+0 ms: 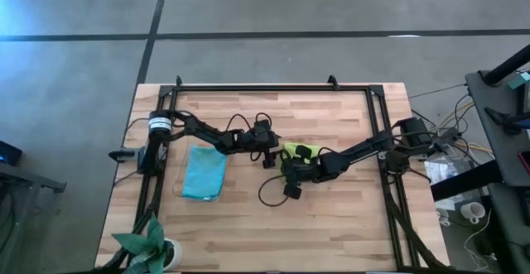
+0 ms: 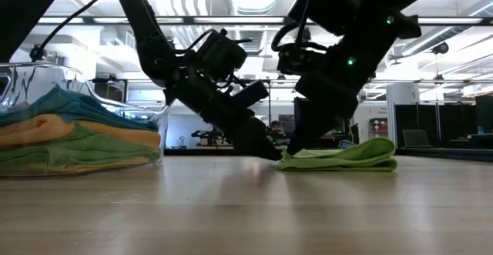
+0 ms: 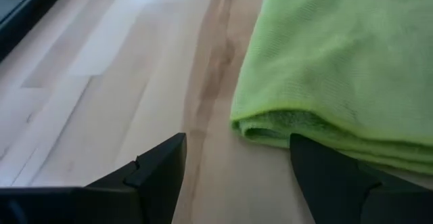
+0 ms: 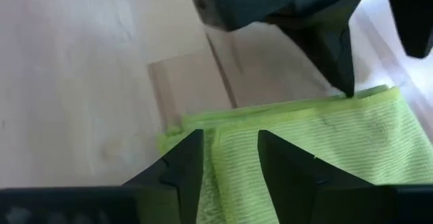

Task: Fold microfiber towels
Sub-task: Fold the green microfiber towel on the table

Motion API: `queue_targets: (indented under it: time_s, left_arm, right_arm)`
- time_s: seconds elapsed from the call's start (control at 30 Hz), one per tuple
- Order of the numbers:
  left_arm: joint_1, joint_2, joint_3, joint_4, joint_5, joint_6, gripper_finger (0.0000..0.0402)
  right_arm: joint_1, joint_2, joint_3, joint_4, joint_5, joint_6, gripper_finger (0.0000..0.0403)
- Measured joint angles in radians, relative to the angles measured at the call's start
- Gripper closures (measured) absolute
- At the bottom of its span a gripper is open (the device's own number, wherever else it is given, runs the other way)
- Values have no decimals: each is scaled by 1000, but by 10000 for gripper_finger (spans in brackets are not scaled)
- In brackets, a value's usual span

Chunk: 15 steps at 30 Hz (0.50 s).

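The lime green towel (image 2: 343, 156) lies folded in the table's (image 1: 331, 224) middle. Its edge is straddled by the right gripper (image 4: 226, 160), jaws partly open, probably for a pinch. Beside it the left gripper (image 3: 237, 166) is held partly open, empty. Farther off, folded towels (image 2: 73, 135) are stacked in a clear bin (image 2: 19, 82).

left arm (image 1: 219, 137) mid-table, jaws part-open | right arm (image 1: 356, 152) mid-table, jaws part-closed

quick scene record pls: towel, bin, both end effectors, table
lime green towel: folded, flat at table centre
left end effector: open, at the towel's corner, one finger touching its edge
right end effector: fingers straddling a towel edge, grip unclear
clear bin: on the left arm's side, folded towels stacked inside, light blue towel on top
table: wood
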Motion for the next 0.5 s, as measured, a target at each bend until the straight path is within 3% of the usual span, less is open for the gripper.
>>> queue_targets:
  time_s: [0.5]
  left_arm:
    - [3, 0, 5, 1, 0, -51, 155]
  right_arm:
    - [-44, 54, 1, 13, -34, -34, 347]
